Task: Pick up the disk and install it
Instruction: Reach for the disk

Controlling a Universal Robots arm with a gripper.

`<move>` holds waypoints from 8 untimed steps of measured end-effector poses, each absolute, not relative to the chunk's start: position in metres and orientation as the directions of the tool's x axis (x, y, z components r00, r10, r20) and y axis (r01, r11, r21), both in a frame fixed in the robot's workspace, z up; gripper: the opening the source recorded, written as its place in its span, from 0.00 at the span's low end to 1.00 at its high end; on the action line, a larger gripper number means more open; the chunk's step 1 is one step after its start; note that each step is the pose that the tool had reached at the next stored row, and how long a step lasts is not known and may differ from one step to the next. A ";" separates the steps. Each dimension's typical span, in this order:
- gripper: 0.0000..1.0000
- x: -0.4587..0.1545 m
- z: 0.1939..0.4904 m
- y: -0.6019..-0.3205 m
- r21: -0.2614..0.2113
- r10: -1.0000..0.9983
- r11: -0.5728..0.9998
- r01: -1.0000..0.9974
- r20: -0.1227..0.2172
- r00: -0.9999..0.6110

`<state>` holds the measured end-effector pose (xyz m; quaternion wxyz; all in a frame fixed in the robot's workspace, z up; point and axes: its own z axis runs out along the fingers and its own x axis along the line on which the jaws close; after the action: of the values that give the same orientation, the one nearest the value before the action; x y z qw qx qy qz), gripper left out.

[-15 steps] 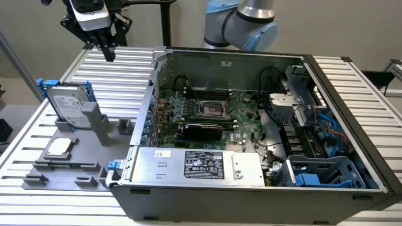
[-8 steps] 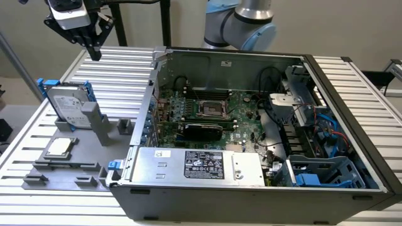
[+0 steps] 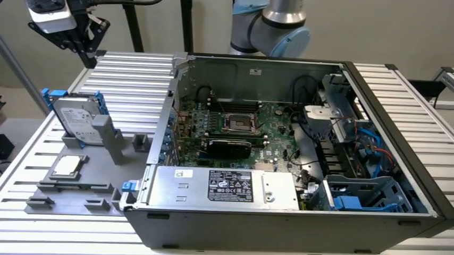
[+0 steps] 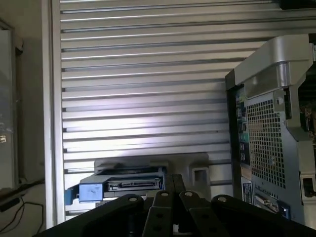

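Note:
The disk (image 3: pixel 76 119), a silver-grey hard drive with a white label and a blue carrier frame, stands on edge in a grey holder (image 3: pixel 106 143) at the exterior view's left. In the wrist view its connector edge and blue frame, the disk (image 4: pixel 123 185), show just beyond my fingertips. My gripper (image 3: pixel 86 50) hangs high above the table's far left corner, well above and behind the disk. The gripper (image 4: pixel 170 200) is shut with nothing in it.
An open computer case (image 3: pixel 397 122) takes up the middle and right of the ribbed metal table (image 3: pixel 135 74). Inside are a motherboard, a silver power supply (image 3: pixel 227 186) and blue drive bays (image 3: pixel 369 194). A small silver chip (image 3: pixel 67 166) lies on the grey fixture plate. The case's rear panel (image 4: pixel 266 133) faces the wrist camera.

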<state>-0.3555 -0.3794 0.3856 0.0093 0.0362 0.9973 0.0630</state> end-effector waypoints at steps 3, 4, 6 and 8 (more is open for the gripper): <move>0.11 -0.369 0.384 -0.379 0.121 0.073 0.990 0.071 -0.014 -0.997; 0.11 -0.374 0.383 -0.379 0.118 0.073 0.990 0.071 -0.015 -0.997; 0.11 -0.383 0.383 -0.378 0.113 0.073 0.991 0.071 -0.015 -0.997; 0.11 -0.392 0.382 -0.378 0.106 0.073 0.992 0.071 -0.016 -0.997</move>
<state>-0.3917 -0.3782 0.3817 0.0097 0.0359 0.9979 0.0529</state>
